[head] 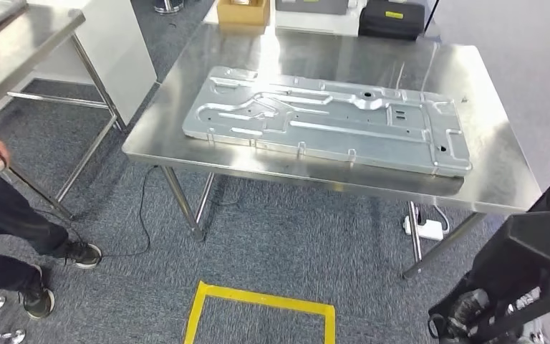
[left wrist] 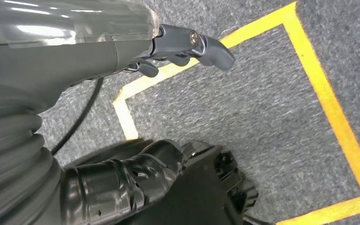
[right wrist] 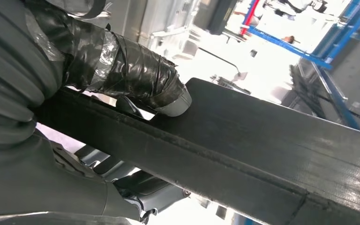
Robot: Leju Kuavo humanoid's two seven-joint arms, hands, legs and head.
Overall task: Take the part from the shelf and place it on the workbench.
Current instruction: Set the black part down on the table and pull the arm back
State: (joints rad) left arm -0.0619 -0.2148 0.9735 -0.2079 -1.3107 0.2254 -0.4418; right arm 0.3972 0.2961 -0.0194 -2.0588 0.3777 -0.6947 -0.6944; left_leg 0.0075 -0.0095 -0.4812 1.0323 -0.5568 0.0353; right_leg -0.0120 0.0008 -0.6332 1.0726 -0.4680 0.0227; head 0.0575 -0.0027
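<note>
A black frame-like part [head: 526,251] rises at the lower right of the head view, beside the workbench's near right corner. My right hand [head: 467,309] grips it low down. In the right wrist view the taped thumb [right wrist: 136,75] presses on a flat black bar of the part [right wrist: 262,140], and the fingers [right wrist: 140,190] wrap beneath it. The steel workbench [head: 501,172] stands ahead. My left hand [left wrist: 187,47] hangs over the carpet with nothing in it, its fingers loosely apart.
A large stamped silver sheet panel [head: 329,118] covers most of the workbench. A cardboard box [head: 243,11] and a black case [head: 392,18] sit beyond it. A person [head: 0,208] stands at the left by a second steel table [head: 21,43]. A yellow taped square [head: 258,308] marks the floor.
</note>
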